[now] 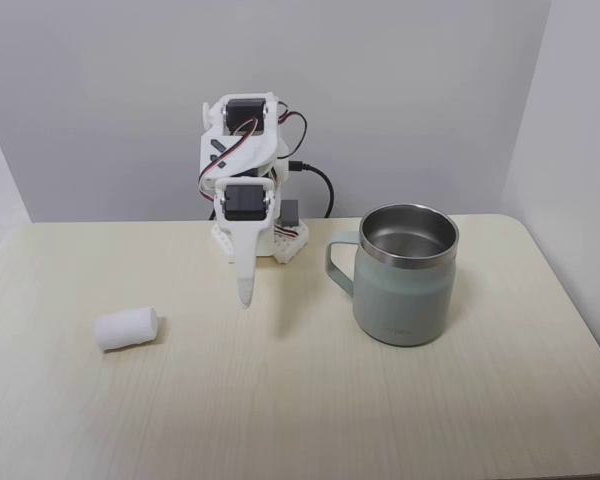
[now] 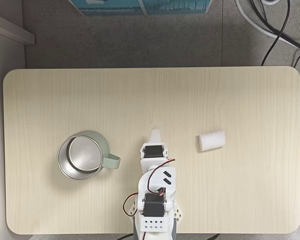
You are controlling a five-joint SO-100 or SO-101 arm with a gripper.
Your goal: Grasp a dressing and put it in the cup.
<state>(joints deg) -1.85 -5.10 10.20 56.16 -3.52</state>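
**Roll lying apart from cup**

Roll [image 1: 126, 328] is lying on its side on the tabletop [image 1: 300, 400], untouched. In the top-down fixed view it is sitting at three o'clock from the hand [image 2: 154, 134], with the cup [image 2: 83, 156] standing upright at eight o'clock. The hand is pointing down, folded near the arm's base, its fingers looking pressed together.

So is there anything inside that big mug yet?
Empty. The cup's bare steel bottom shows from above, and the dressing lies on the table, well apart from it.
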